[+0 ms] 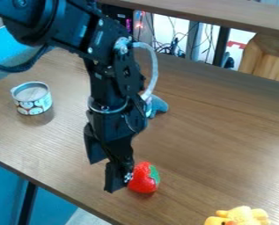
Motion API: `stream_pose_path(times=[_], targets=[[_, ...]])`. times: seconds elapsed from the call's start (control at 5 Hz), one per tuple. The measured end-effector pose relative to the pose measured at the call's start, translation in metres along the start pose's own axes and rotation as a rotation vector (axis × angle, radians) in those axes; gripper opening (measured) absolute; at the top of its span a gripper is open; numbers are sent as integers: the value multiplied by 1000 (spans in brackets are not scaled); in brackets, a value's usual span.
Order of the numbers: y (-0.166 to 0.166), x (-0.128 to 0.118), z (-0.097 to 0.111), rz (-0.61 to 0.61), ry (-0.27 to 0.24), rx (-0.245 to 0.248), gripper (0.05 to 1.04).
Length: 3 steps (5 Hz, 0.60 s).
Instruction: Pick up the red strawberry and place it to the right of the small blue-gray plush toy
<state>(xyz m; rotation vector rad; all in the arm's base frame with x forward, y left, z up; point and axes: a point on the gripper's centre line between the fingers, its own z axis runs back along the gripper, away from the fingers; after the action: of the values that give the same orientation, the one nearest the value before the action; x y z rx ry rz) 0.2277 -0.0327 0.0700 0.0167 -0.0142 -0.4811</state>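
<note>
Strawberry sits just outside the parted jaws

The black gripper (104, 177) hangs over the near part of the table, its hard, angular jaws a moderate way apart, with nothing seen held between them. The strawberry (142, 178) is smooth, red and rounded, with a green leafy patch on its right side. It rests on the table directly beside the outer, right side of the right-hand jaw, seemingly against it; whether they truly touch is hard to tell.

To the left stands a short, round tin (32, 99) with a pale lid and a patterned wrapper of white faces on teal. Behind the arm (110, 83), a soft-looking grey-blue toy (157, 106) is partly hidden. At the near right lies a lumpy yellow toy (242, 216) with an orange patch, cut off by the view's edge.

The table (218, 132) has brown, streaked wood grain and a faint sheen. Beyond its far side are tangled cables (172, 47), dark uprights and a paler wooden piece (263, 63).
</note>
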Motion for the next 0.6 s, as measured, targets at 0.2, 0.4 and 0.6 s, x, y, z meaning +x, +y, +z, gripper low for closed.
stream_pose_path(times=[0.2, 0.4, 0.6], targets=[[-4, 7, -11, -40, -8, -12, 1001], [-8, 22, -19, -90, -11, -1, 1001], [-7, 28, -23, -97, 1, 7, 1001]])
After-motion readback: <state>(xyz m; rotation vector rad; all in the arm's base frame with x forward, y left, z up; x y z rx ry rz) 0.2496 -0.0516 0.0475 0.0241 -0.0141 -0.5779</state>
